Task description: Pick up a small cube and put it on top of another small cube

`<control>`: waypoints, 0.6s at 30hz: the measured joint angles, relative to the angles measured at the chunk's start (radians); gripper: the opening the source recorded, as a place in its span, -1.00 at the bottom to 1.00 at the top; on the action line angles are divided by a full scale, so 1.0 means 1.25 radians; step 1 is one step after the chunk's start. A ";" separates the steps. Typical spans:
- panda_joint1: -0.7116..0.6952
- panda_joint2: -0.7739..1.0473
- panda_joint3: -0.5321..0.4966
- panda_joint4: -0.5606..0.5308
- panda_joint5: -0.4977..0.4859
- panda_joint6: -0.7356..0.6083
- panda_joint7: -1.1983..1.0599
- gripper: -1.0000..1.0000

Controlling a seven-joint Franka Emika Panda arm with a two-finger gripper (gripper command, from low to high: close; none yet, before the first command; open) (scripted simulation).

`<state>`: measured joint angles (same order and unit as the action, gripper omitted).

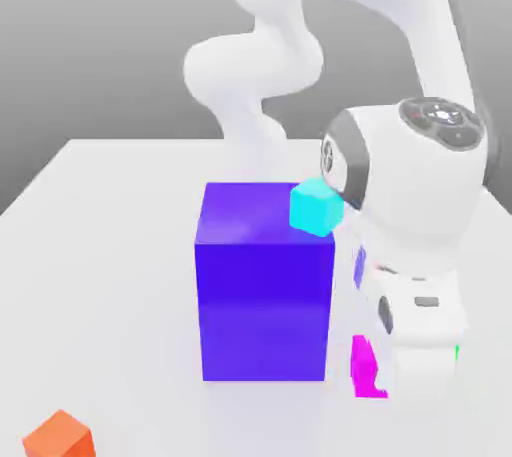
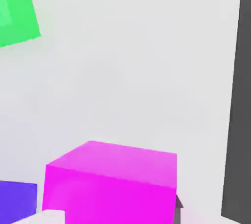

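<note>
The small magenta cube point(image 1: 366, 369) sits low on the white table, just to the exterior view's right of the big blue-violet block; the hand covers most of it. My gripper point(image 1: 405, 377) is down over this cube and shut on it. In the hand view the magenta cube point(image 2: 112, 186) lies very close beneath the camera. The green cube point(image 2: 17, 14) rests on the table a short way off. In the exterior view only a green sliver point(image 1: 456, 352) peeks out beside the hand.
A tall blue-violet block point(image 1: 264, 285) stands right beside the hand. A cyan cube point(image 1: 318, 207) shows at its upper right corner. An orange cube point(image 1: 58, 437) lies at the front on the exterior view's left. The table edge point(image 2: 234, 95) runs near the magenta cube.
</note>
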<state>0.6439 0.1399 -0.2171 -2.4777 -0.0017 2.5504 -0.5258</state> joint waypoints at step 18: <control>0.107 0.035 0.054 -0.133 0.073 0.219 -0.033 1.00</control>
<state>0.7771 0.1839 -0.1500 -2.6435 0.0899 2.8240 -0.5671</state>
